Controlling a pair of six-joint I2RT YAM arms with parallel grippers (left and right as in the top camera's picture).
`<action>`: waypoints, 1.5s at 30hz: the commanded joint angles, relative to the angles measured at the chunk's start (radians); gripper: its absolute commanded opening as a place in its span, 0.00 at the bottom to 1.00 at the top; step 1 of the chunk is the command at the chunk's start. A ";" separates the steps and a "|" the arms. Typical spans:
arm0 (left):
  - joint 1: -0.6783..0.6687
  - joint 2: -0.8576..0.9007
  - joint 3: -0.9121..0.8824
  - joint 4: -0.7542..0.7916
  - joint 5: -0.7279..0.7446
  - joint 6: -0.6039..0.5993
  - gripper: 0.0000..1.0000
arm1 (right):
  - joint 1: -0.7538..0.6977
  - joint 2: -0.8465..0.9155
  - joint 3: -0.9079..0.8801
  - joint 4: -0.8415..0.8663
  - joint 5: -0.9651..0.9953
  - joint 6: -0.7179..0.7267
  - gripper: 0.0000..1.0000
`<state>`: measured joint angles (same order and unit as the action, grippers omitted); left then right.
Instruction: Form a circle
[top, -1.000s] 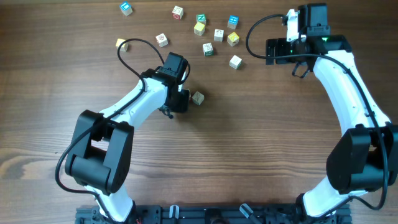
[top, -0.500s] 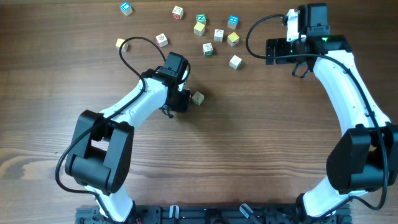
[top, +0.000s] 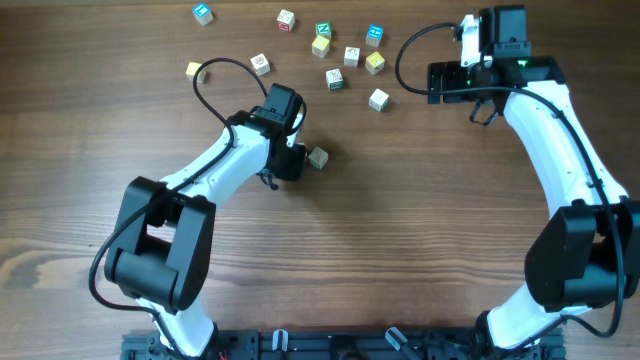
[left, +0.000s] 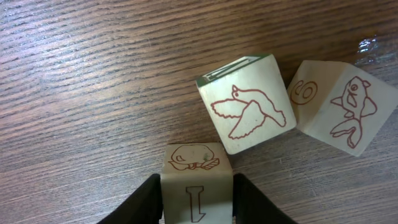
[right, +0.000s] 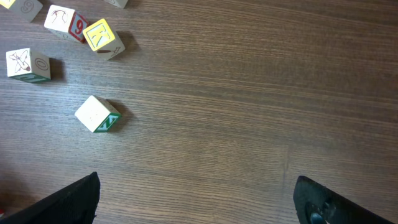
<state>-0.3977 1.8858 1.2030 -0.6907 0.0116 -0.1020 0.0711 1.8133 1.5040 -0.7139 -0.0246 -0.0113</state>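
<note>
Fingers (left: 148, 202) of your left gripper (left: 196, 208) pinch a letter cube (left: 195, 177) just beside the bird cube (left: 245, 102), which meets the fish cube (left: 339, 106). Your right gripper (right: 196, 196) gapes open, with other cubes (top: 335, 78) scattered loose on the table (top: 420, 250).

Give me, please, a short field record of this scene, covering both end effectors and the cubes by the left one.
Left end effector: shut on I cube
Right end effector: open, holding nothing
Ahead of I cube: bird cube and fish cube, side by side
Ring of five: none visible yet
</note>
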 joint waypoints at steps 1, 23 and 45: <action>-0.003 0.010 -0.008 0.003 -0.006 0.021 0.35 | 0.000 -0.004 0.001 0.002 0.003 0.014 1.00; 0.003 -0.102 0.047 0.006 -0.014 0.020 0.62 | 0.000 -0.004 0.001 0.002 0.003 0.014 1.00; 0.592 -0.195 0.082 0.018 -0.013 -0.273 1.00 | 0.000 -0.004 0.001 0.002 0.003 0.014 0.99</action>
<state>0.1902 1.7000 1.2793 -0.6731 -0.0025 -0.3588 0.0711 1.8133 1.5040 -0.7139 -0.0246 -0.0113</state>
